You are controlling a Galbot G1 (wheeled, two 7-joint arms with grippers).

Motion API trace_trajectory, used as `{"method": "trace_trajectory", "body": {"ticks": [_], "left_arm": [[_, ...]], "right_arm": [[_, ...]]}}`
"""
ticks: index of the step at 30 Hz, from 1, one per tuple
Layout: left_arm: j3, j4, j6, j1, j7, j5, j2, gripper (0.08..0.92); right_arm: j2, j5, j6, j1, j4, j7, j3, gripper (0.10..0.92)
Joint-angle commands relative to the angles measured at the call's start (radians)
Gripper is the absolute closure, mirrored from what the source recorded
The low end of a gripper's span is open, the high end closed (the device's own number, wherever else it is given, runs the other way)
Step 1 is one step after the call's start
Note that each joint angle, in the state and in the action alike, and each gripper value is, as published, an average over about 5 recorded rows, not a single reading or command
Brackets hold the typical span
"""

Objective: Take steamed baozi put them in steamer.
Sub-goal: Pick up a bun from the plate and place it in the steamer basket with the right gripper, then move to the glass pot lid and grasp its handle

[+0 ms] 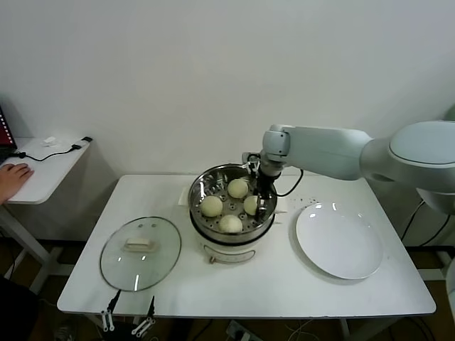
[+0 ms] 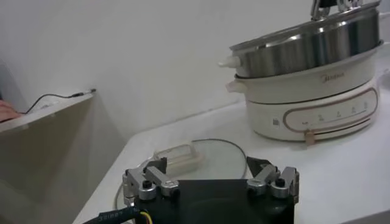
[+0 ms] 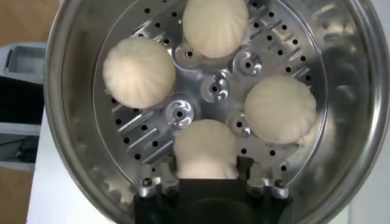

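Four pale cream-white round baozi (image 3: 139, 72) inside the round shiny steel steamer (image 1: 201, 186).
Right gripper (image 3: 206, 179) straddles one bun, jaws parted; left gripper (image 1: 129, 318) open, low beside the tabletop (image 1: 284, 284).

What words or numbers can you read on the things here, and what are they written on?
"Midea", read with some doubt because it is small: a faint brand mark on the white cooker base under the steamer, in the left wrist view.
Small marks along the control panel on the base: too small to read.
Nothing to read on the glass lid, the white plate or the baozi.
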Motion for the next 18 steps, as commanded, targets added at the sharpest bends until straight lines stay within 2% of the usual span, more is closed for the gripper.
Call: {"method": "trace_trajectory", "body": {"ticks": [1, 6, 13, 18], "left_arm": [[0.002, -0.001, 0.0, 0.0, 0.0, 0.001, -0.002, 0.177], [0.003, -0.008, -0.001, 0.005, 0.0, 0.001, -0.002, 0.177], [0.003, -0.019, -0.001, 0.005, 0.0, 0.005, -0.001, 0.177], [0.004, -0.021, -0.002, 0.003, 0.0, 0.014, 0.001, 0.177]], "right_arm": [[0.011, 0.02, -0.012, 0.003, -0.004, -0.011, -0.006, 0.287], [-0.004, 0.023, -0.002, 0.037, -0.005, -0.048, 0.012, 0.208], [-0.105, 0.08, 0.049, 0.122, 0.056, -0.04, 0.064, 0.203], [-0.271, 0.107, 0.206, 0.171, 0.132, 0.05, 0.105, 0.203]]}}
